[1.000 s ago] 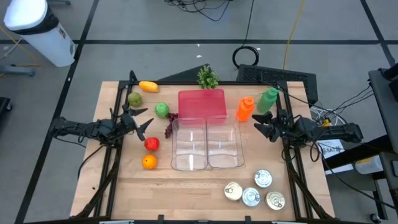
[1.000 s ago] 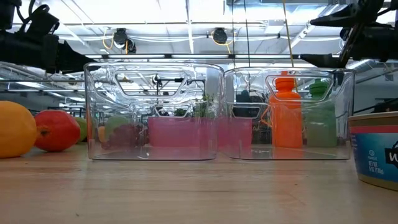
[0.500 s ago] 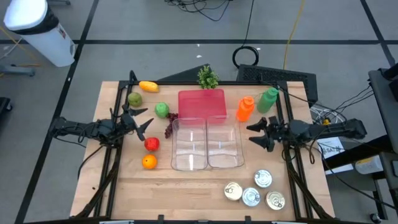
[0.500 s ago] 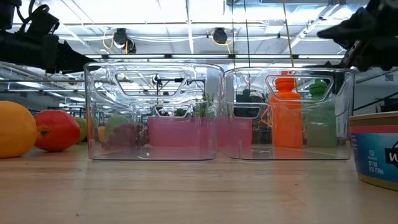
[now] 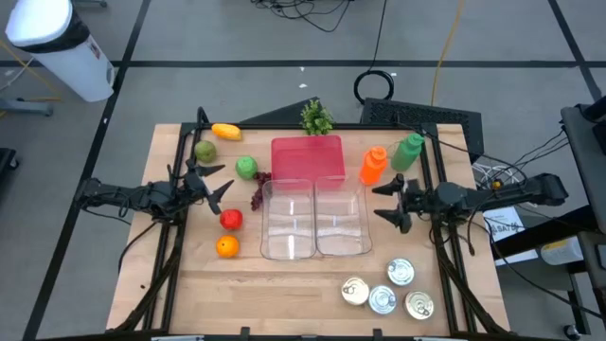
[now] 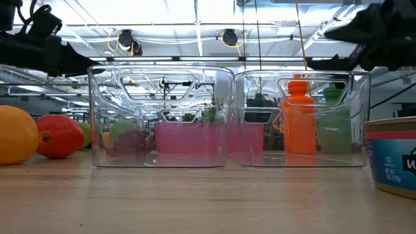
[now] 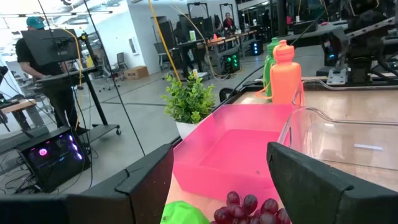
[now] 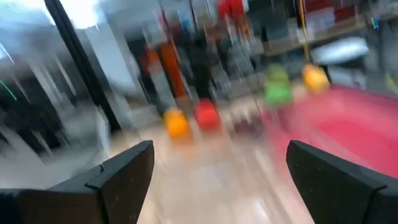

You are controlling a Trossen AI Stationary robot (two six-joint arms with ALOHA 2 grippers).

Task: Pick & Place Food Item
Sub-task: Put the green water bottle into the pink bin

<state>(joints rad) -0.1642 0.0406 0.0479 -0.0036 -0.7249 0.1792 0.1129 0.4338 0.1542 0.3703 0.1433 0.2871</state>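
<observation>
Reaching for a food item is the step I judge to be in hand, and the right gripper is the one at work, hanging with its jaws spread and empty just beside the right wall of the two clear plastic bins, near the orange squeeze bottle and green squeeze bottle. To do it well, the arm should settle on one target, come down over it with the jaws wide, square them across its narrowest side and close only once the item sits between the pads; the bottles stand close together, so a careless descent could tip one.

Food lies on the left: the red apple-like fruit and orange citrus fruit just beside the bins, a dark bunch of grapes touching the bin corner, a green round fruit, a second green fruit and a yellow-orange pepper-like piece farther back. The left gripper waits near them, jaws open and empty. A pink rectangular tray sits behind the bins; four silver tins stand at the front right.

Compared with a second ago, the right gripper has swung from beside the bottles toward the bins and forward, while the left arm and every item have stayed put.
</observation>
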